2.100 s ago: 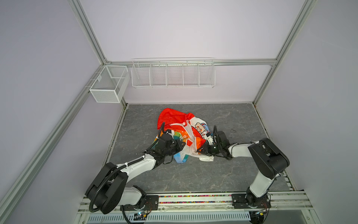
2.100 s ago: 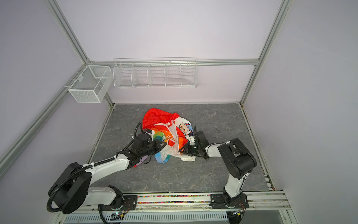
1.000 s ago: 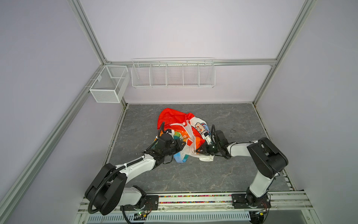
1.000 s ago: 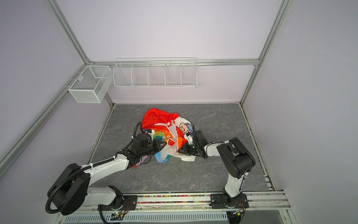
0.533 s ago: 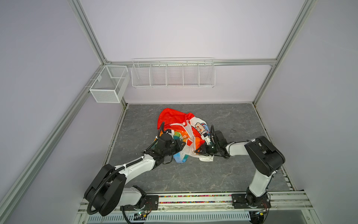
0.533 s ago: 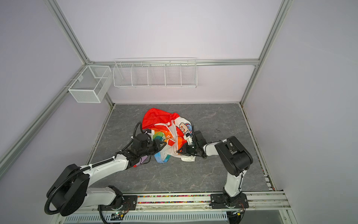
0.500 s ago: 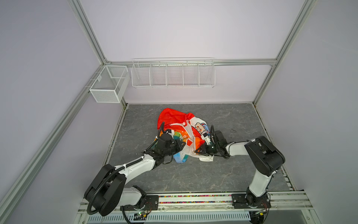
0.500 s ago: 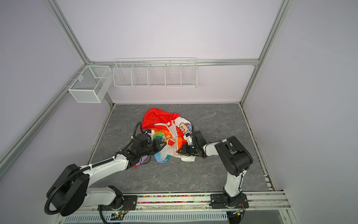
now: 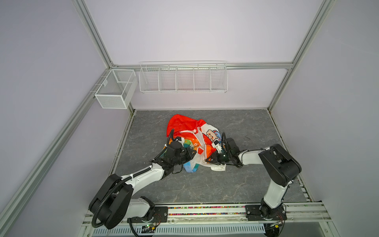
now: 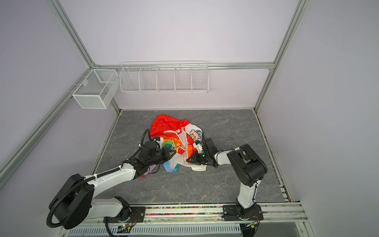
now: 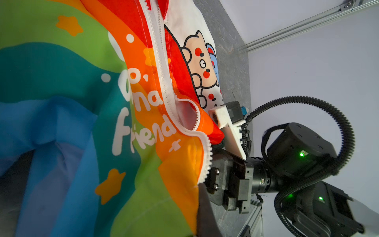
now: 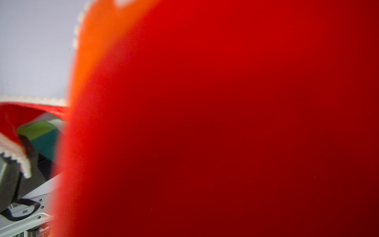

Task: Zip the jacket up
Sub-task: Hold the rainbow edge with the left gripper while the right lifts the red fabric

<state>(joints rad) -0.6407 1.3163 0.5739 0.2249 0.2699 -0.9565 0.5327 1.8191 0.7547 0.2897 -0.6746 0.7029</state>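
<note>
Sagging mid-frame, the jacket [image 9: 184, 127] looks light, soft, slippery. The left pincer [image 9: 191, 153] is clenched on its front; whether the right pincer [image 9: 209, 160] grips, I cannot tell. It is best held beside the zipper [image 11: 162, 82].

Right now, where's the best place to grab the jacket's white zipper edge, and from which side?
Probably the zipper edge near its end, pinched across its flat tape from the toothed side. There it stands clear of the crumpled jacket; higher up it lies against folded lining.
</note>
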